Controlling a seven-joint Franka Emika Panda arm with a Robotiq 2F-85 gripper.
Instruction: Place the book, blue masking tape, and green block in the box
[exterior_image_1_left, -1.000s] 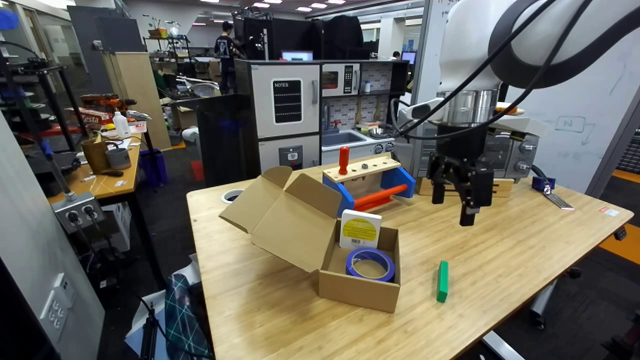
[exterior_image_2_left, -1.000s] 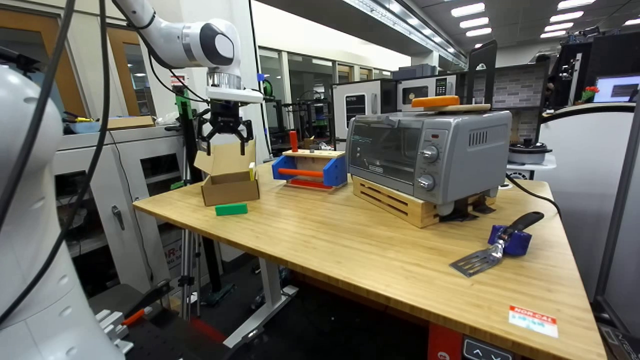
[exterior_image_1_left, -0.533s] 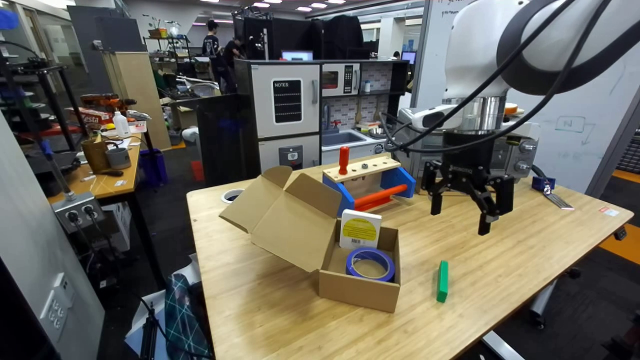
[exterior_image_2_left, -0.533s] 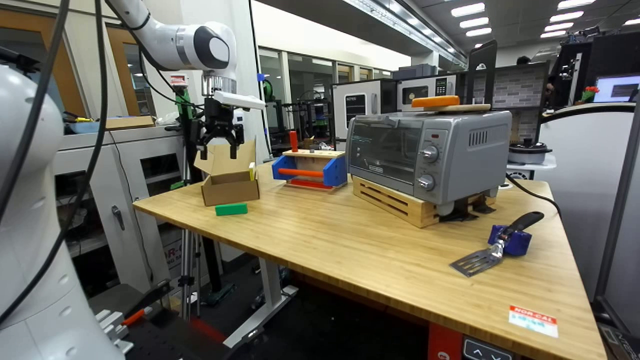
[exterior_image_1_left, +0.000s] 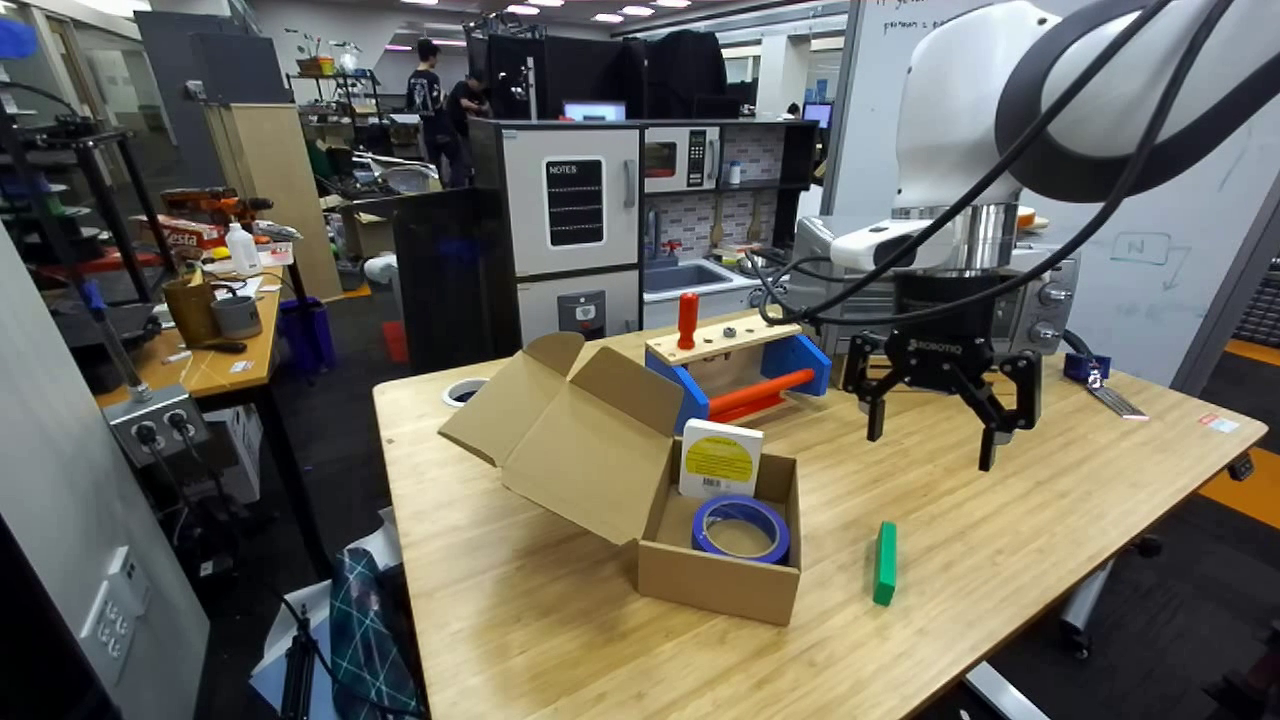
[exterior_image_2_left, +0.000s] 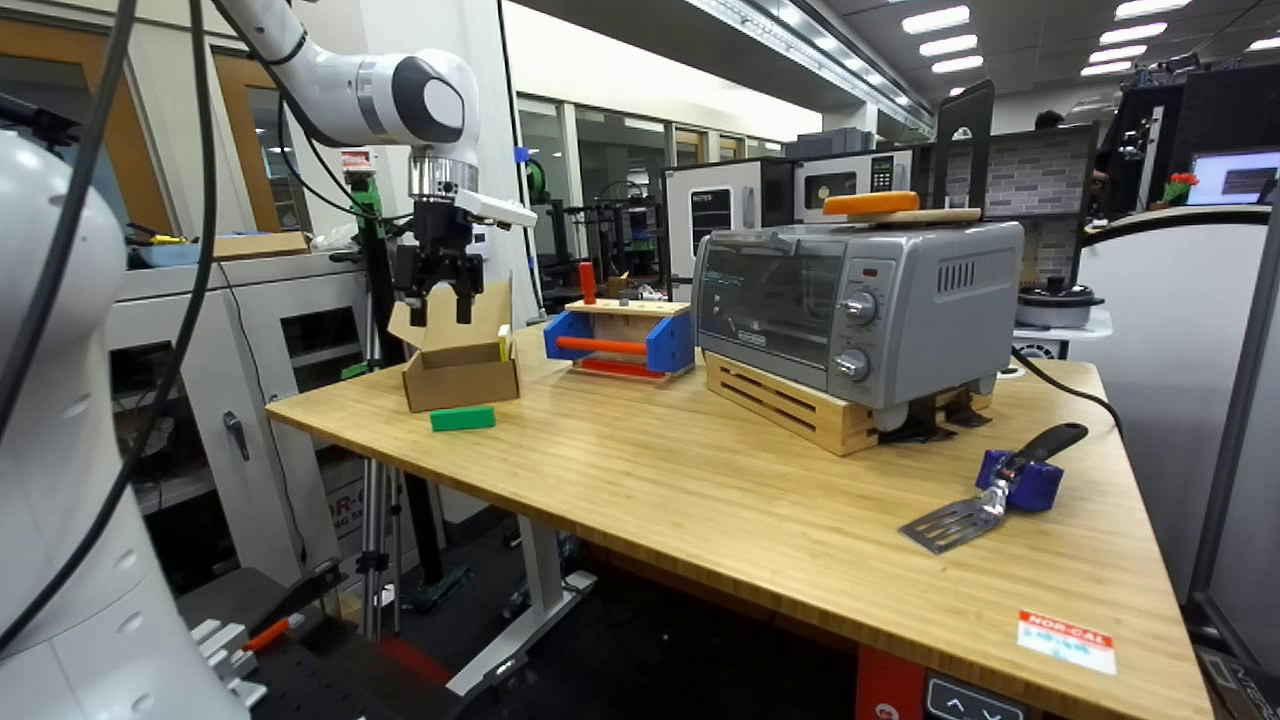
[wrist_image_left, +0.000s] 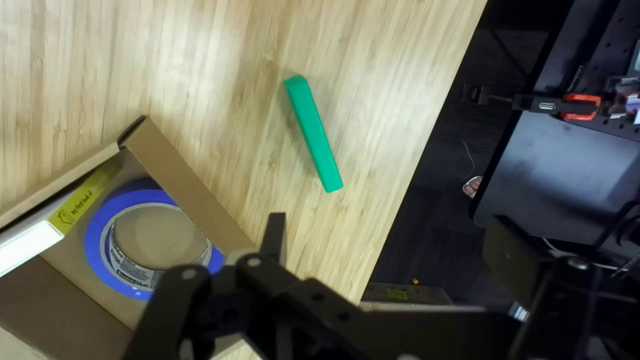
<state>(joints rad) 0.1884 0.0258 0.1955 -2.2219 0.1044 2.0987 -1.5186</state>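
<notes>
The green block (exterior_image_1_left: 885, 563) lies on the table beside the box (exterior_image_1_left: 715, 585), whose lid flaps stand open. Inside the box, the blue masking tape (exterior_image_1_left: 703, 530) rests behind the front wall, and the book (exterior_image_1_left: 720, 455) with its yellow-and-white cover stands upright at the back. Above the table, my gripper (exterior_image_1_left: 932, 437) hangs open with nothing between its fingers, set back from the block in this view. In the wrist view, the block (wrist_image_left: 313, 135) shows ahead of the spread jaws, while the tape (wrist_image_left: 95, 245) and the book's spine (wrist_image_left: 82, 205) appear within the box at lower left.
A red-and-blue toy tray (exterior_image_1_left: 815, 362) stands behind the box. The toaster oven (exterior_image_2_left: 860, 300) sits on a wooden stand, with a spatula (exterior_image_2_left: 975, 510) on a blue holder nearer the table's end. The table edge (wrist_image_left: 425, 145) runs close to the block.
My gripper has come lower and turned about its upright axis, shifting a little away from the box. It stays open. The block, tape, book and box have not moved.
</notes>
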